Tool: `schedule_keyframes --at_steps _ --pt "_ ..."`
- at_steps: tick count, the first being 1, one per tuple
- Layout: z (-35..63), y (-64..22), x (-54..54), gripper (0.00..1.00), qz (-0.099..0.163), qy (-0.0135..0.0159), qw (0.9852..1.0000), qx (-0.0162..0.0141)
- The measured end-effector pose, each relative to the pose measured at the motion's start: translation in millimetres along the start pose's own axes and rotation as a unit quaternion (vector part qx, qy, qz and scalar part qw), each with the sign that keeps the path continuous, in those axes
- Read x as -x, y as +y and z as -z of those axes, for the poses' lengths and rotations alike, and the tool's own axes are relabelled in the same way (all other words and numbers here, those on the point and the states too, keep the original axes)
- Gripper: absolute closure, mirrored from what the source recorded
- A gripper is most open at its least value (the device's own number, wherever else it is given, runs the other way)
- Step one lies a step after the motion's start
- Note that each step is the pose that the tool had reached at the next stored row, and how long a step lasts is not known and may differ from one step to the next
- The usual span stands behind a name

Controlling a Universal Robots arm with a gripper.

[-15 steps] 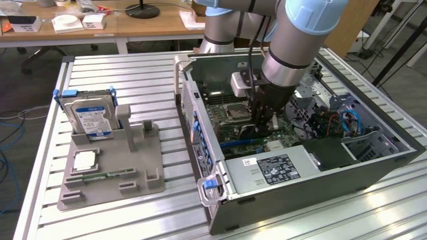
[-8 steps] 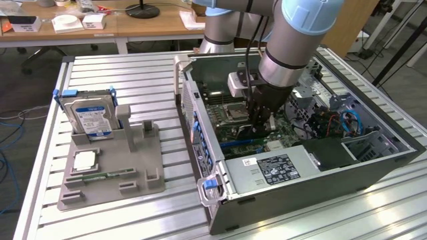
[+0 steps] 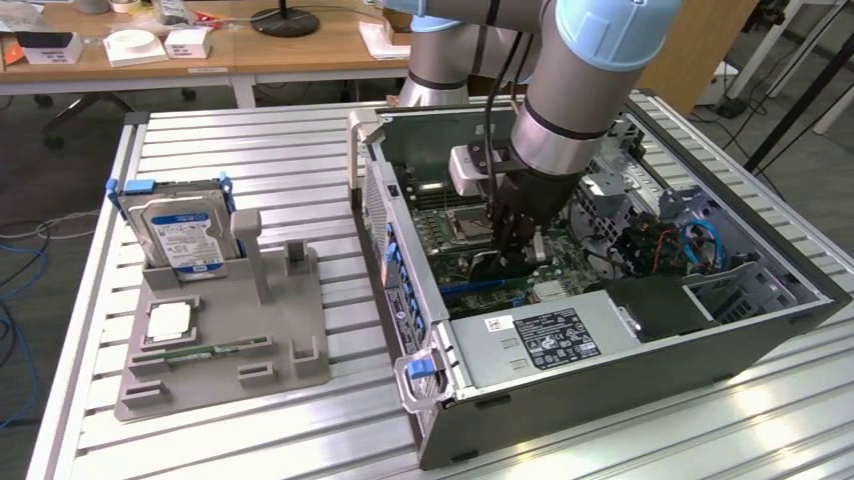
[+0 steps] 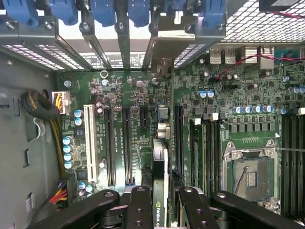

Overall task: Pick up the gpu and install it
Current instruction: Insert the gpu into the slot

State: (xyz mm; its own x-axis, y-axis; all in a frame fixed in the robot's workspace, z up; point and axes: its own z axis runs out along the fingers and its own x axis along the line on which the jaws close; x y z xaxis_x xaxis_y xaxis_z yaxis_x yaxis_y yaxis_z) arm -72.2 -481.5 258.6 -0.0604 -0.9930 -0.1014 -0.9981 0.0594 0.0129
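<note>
My gripper [image 3: 514,240] reaches down inside the open computer case [image 3: 694,330], just above the green motherboard [image 4: 128,95]. It is shut on the gpu [image 4: 160,162], a thin dark card seen edge-on between the two black fingers [image 4: 139,205]. The card runs from the fingers toward the rear slot openings, with its silver bracket end [image 4: 162,64] near the case wall. It sits between the long black expansion slots [image 4: 127,148] and another slot [image 4: 179,138]. I cannot tell whether its edge is in a slot or just above the board.
A grey holder [image 3: 227,340] at the exterior view's left carries a hard drive [image 3: 187,235], a square chip [image 3: 170,320] and a memory stick [image 3: 200,352]. Inside the case are the processor socket [image 4: 250,171], the power supply [image 3: 554,335] and cable bundles [image 4: 40,107].
</note>
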Motion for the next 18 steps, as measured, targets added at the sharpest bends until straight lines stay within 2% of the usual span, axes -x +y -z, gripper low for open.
schedule_keyframes --at_steps 8,18 --pt "-1.2 5.9 -0.5 0.74 0.0 0.0001 1.0 0.0" --pt "-2.1 6.1 -0.6 0.74 0.0 0.0003 1.0 0.0"
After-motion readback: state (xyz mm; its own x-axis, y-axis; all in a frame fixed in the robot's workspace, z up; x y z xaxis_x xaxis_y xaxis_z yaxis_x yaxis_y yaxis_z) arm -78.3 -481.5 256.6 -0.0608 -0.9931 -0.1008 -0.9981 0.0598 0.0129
